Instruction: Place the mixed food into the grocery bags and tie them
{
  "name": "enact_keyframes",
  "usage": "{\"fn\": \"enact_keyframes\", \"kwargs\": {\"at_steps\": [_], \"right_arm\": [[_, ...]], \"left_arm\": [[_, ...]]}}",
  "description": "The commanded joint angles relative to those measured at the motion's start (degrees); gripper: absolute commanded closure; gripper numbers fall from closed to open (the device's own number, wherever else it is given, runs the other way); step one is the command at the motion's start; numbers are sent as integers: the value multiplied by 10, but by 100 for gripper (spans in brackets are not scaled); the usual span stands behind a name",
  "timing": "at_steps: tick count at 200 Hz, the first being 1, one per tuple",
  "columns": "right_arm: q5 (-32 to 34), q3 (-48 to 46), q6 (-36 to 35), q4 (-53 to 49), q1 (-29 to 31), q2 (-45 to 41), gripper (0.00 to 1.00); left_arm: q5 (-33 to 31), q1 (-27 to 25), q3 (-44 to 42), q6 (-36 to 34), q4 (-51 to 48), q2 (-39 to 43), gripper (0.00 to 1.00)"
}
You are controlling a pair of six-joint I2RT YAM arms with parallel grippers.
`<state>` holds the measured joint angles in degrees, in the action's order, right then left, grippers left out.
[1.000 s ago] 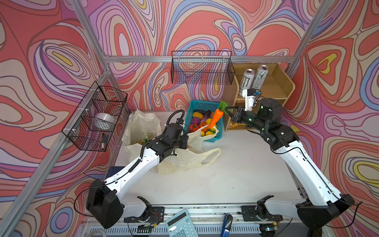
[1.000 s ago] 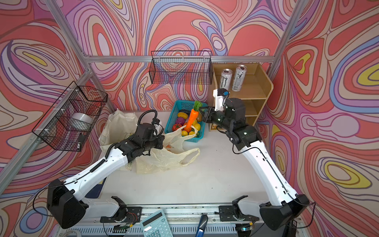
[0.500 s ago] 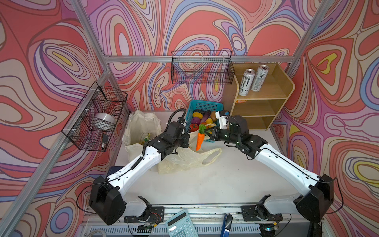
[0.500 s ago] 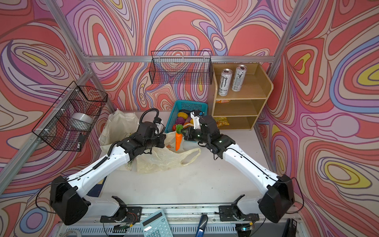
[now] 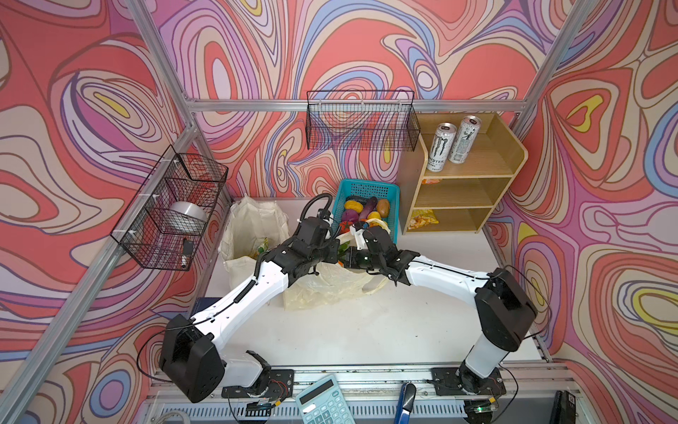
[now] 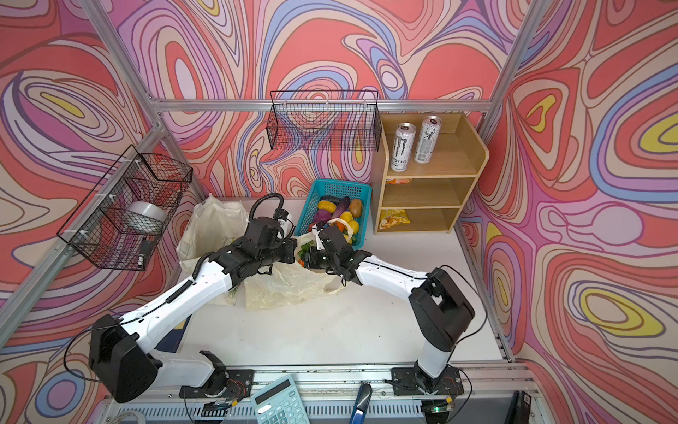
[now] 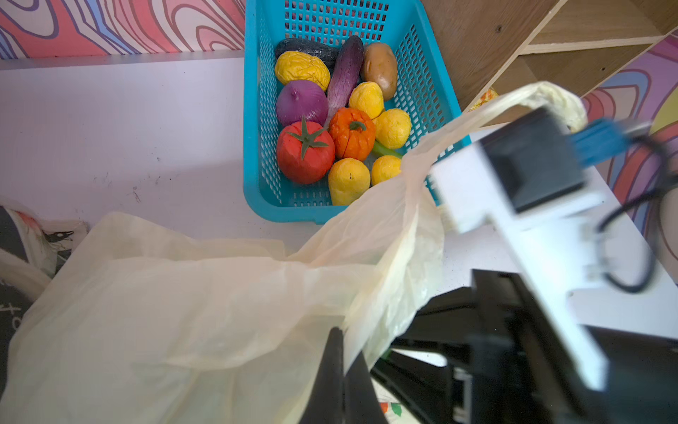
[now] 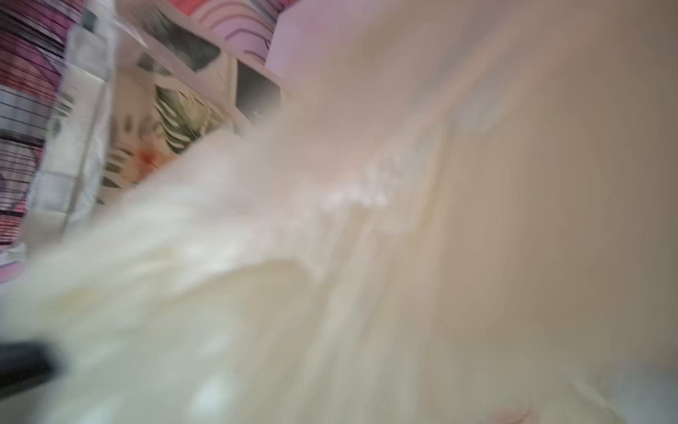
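Observation:
The pale-yellow plastic grocery bag (image 5: pixel 330 282) lies crumpled at mid-table. My left gripper (image 7: pixel 343 334) is shut on its rim film and holds the mouth up. In both top views my right gripper (image 5: pixel 346 257) meets the left one (image 5: pixel 332 253) at that mouth. It is shut on the orange carrot (image 5: pixel 341 253), of which only a bit of green top and orange shows. The right wrist view is blurred bag film (image 8: pixel 257 293). More mixed food, including a tomato (image 7: pixel 304 152), an eggplant (image 7: pixel 345 73) and lemons (image 7: pixel 392 128), fills the teal basket (image 7: pixel 253 110). The cream canvas tote (image 5: pixel 253 224) stands to the left.
A wooden shelf (image 5: pixel 462 176) at the back right carries two drink cans (image 5: pixel 449 147), with a snack packet (image 5: pixel 422 218) on its bottom level. Wire baskets (image 5: pixel 172 209) hang on the left and back walls. A calculator (image 5: pixel 323 402) lies at the front rail.
My right gripper has come down and left with the carrot, from above the basket to the plastic bag's mouth. My left gripper has stayed on the bag's rim.

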<state>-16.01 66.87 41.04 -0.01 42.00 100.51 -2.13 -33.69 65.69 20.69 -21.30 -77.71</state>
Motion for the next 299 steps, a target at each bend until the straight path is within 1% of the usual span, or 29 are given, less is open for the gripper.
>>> {"fn": "enact_keyframes", "kwargs": {"at_steps": [1,7,12,16,24,36,57,91,119,130,139,156,175,199,221,255,276,299], "right_arm": [[-17,30,-15,0,1,7,82],[-21,35,-21,-11,2,7,67],[-22,39,-27,-20,1,7,57],[-24,42,-33,-30,2,7,51],[-26,49,-45,-48,1,3,42],[-29,56,-60,-72,0,-12,34],[-45,62,-78,-112,-12,-45,28],[-65,60,-101,-169,-40,-119,27],[-49,36,-116,-215,-70,-197,27],[-35,11,-119,-234,-90,-231,26],[-27,-18,-123,-245,-106,-256,23],[-17,-74,-129,-262,-135,-296,21],[-6,-130,-133,-266,-149,-323,20],[5,-172,-128,-241,-161,-326,20],[16,-160,-138,-213,-173,-293,19],[-2,-139,-157,-195,-178,-241,19],[-5,-142,-162,-189,-179,-226,19],[-10,-157,-161,-181,-180,-230,19]], "left_arm": [[-1,3,16,12,15,-1,100],[-2,3,16,12,15,0,100],[-3,3,16,12,15,1,100],[-4,3,16,12,14,1,100],[-7,3,15,12,15,2,100],[-12,3,14,10,14,4,100],[-19,3,11,11,12,4,100],[-21,3,3,13,15,3,100],[-23,3,1,12,13,4,100],[-23,3,2,11,13,5,100],[-23,3,1,10,14,5,100],[-22,3,1,7,13,5,100],[-20,3,1,5,12,6,100],[-18,3,0,3,10,11,100],[-18,3,-5,5,12,12,100],[-18,3,-7,6,10,14,100],[-19,3,-5,5,11,18,100],[-18,3,-1,3,9,17,100]]}}
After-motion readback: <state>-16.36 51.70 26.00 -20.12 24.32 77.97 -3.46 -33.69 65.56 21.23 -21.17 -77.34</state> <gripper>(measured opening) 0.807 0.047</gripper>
